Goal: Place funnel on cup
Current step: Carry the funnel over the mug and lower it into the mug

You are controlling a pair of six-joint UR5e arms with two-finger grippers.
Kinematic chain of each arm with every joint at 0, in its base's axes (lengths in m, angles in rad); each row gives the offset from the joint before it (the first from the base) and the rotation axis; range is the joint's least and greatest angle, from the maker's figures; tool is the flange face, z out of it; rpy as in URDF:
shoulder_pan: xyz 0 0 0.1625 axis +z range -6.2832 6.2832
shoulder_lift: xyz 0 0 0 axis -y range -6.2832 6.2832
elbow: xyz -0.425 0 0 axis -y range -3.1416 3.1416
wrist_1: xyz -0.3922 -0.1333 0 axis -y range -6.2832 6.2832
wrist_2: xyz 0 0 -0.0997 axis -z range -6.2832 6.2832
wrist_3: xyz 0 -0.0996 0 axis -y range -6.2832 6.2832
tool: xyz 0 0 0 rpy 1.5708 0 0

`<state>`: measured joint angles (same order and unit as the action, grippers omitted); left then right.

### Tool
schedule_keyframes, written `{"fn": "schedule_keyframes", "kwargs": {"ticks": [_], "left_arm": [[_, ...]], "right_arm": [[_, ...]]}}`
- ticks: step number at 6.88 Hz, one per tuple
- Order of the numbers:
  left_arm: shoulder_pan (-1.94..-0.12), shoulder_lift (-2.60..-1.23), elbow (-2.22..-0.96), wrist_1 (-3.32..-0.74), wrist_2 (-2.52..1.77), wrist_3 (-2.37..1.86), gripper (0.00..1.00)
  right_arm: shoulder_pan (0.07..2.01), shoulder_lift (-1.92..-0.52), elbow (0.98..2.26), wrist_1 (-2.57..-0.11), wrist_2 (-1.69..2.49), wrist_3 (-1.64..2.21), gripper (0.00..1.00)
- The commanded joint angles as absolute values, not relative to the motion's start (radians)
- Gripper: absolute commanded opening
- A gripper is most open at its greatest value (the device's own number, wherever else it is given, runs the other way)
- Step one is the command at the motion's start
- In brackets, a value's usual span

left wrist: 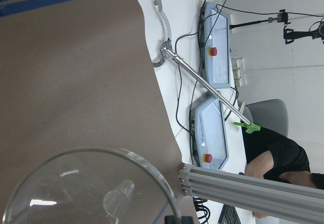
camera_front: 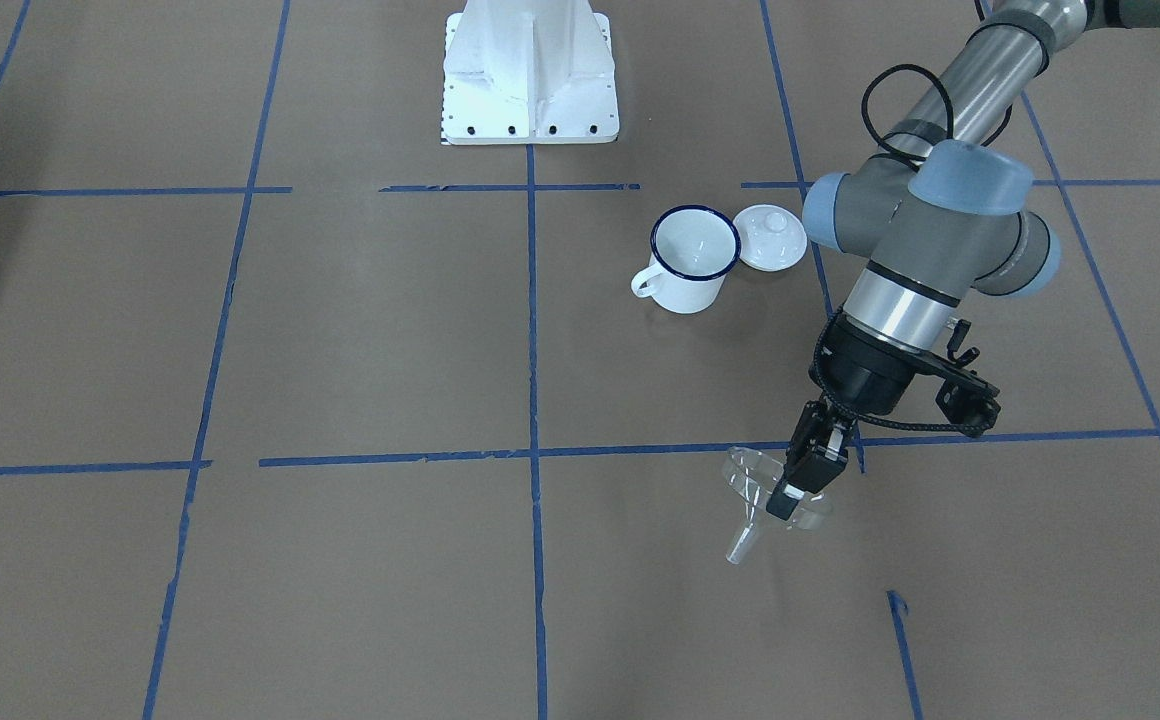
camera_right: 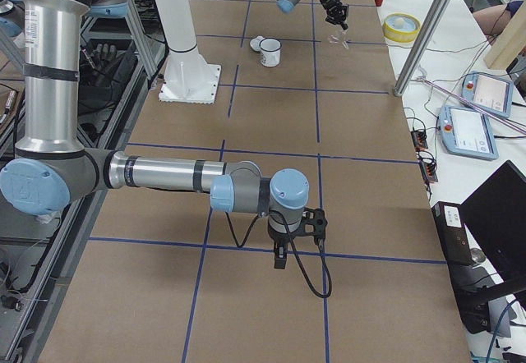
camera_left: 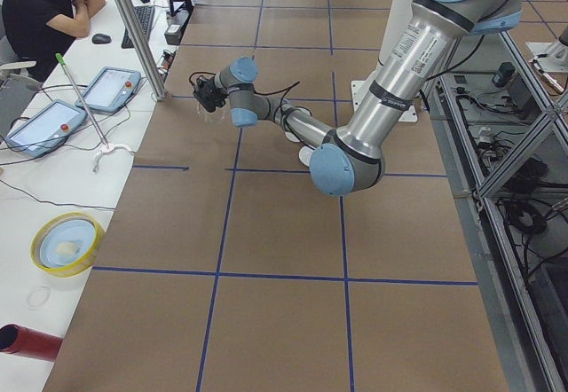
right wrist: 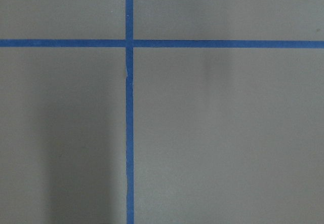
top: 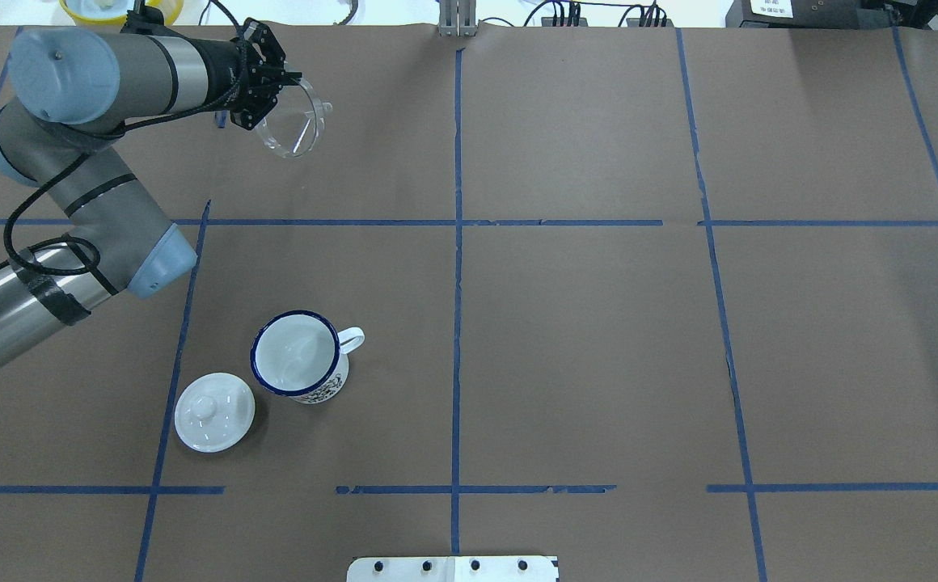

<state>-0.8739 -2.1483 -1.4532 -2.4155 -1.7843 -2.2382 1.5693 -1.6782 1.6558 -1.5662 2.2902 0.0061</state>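
Observation:
My left gripper (camera_front: 806, 478) is shut on the rim of the clear funnel (camera_front: 752, 497) and holds it tilted above the table, spout pointing away from the robot. In the overhead view the funnel (top: 296, 126) hangs from the gripper (top: 265, 95) at the far left of the table. The left wrist view shows the funnel's mouth (left wrist: 86, 188) from close up. The white mug with the blue rim (top: 298, 356) stands upright nearer the robot base, well apart from the funnel; it also shows in the front view (camera_front: 692, 258). My right gripper (camera_right: 280, 258) hovers low over the table far from both; it is empty, but I cannot tell whether it is open or closed.
A white knobbed lid (top: 214, 411) lies next to the mug on its right in the front view (camera_front: 772, 237). The robot base plate (camera_front: 530, 75) stands at the table's near edge. Operator tablets (camera_left: 53, 117) and a yellow bowl (camera_left: 67, 243) lie beyond the far edge.

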Motion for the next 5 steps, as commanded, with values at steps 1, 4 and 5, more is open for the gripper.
{"fn": "schedule_keyframes", "kwargs": {"ticks": [1, 4, 5], "left_arm": [[-0.874, -2.157, -1.673, -1.979, -1.906, -2.237, 0.0], [-0.87, -2.21, -1.84, -1.41, -2.046, -2.233, 0.0], [-0.868, -2.236, -1.879, -1.302, -2.068, -2.235, 0.0]], "right_arm": [[1.569, -1.678, 1.657, -1.566, 2.29, 0.006, 1.0], [1.569, -1.678, 1.657, -1.566, 2.29, 0.006, 1.0], [1.569, -1.678, 1.657, -1.566, 2.29, 0.006, 1.0]]}}
